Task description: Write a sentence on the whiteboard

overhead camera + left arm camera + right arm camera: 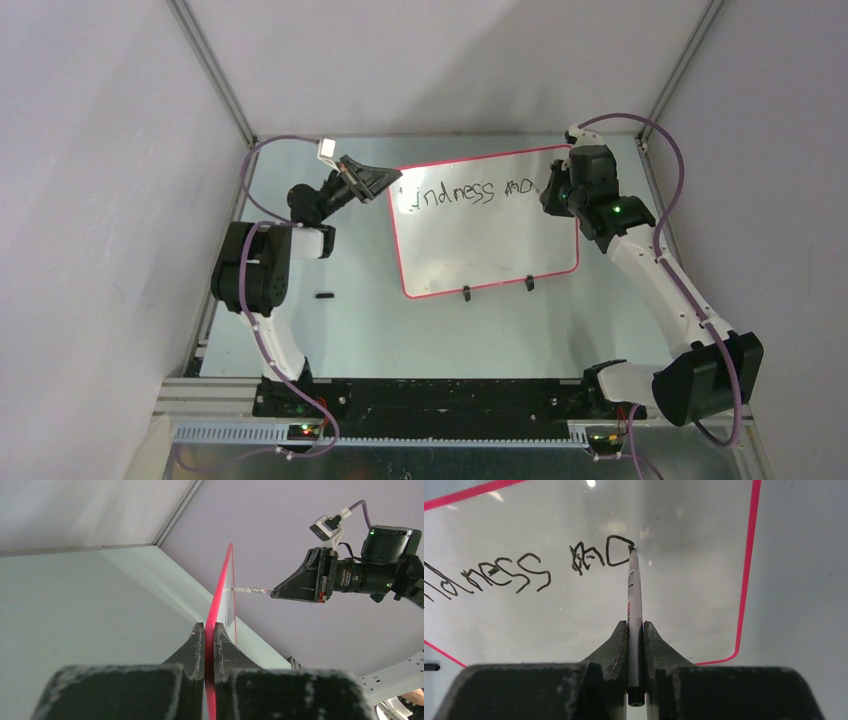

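The whiteboard [485, 240] with a red-pink rim stands on the table. Black letters of the sentence [455, 194] read roughly "indness ma" along its top; they also show in the right wrist view [529, 567]. My left gripper [385, 181] is shut on the board's left rim [210, 630], seen edge-on. My right gripper [549, 190] is shut on a white marker [633, 597] whose tip touches the board at the last letter [619, 550]. From the left wrist view the marker [252, 590] meets the board's face, held by the right gripper [272, 592].
A small black marker cap [323, 295] lies on the table left of the board. Two black clip feet [497, 288] sit on the board's near edge. Grey walls and metal frame posts enclose the table on three sides.
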